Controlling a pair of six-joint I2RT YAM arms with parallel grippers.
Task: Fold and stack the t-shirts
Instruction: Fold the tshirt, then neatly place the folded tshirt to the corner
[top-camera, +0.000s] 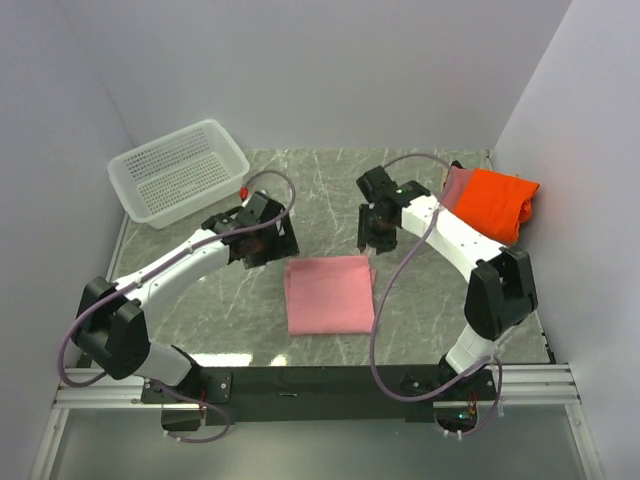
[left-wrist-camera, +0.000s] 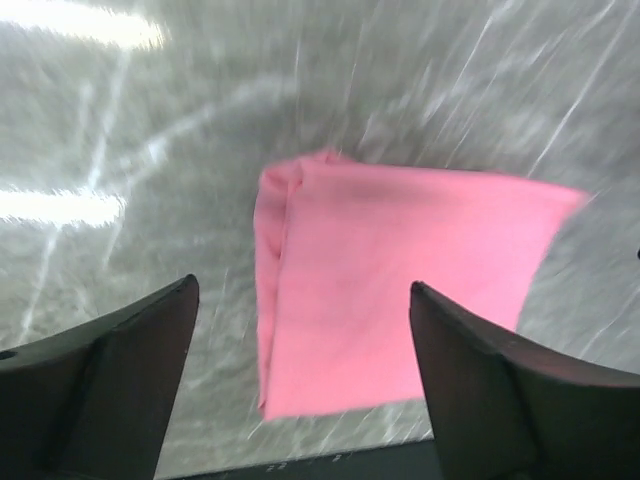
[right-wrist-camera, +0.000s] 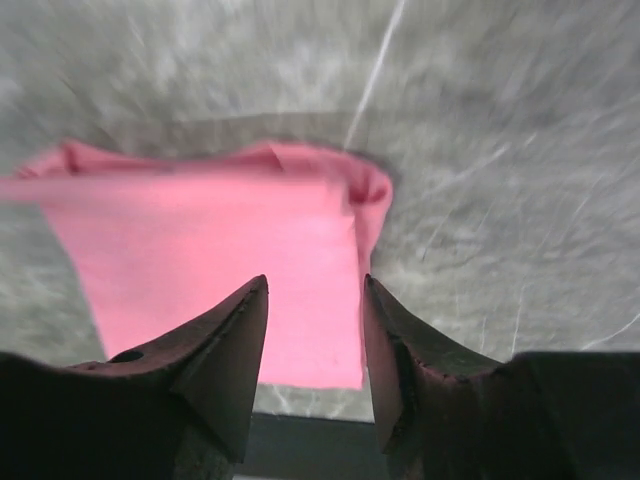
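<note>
Left claw (left-wrist-camera: 302, 285) and right claw (right-wrist-camera: 315, 280), both parted, near folded pink t-shirt (top-camera: 329, 293)

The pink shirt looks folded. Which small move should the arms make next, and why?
Probably swing the right gripper toward the orange t-shirt at the far right. The pink t-shirt already lies as a flat folded rectangle. The right gripper and the left gripper are both open and empty above it. The orange one looks lumpy, not flat, and it lies closest to the right arm.
</note>
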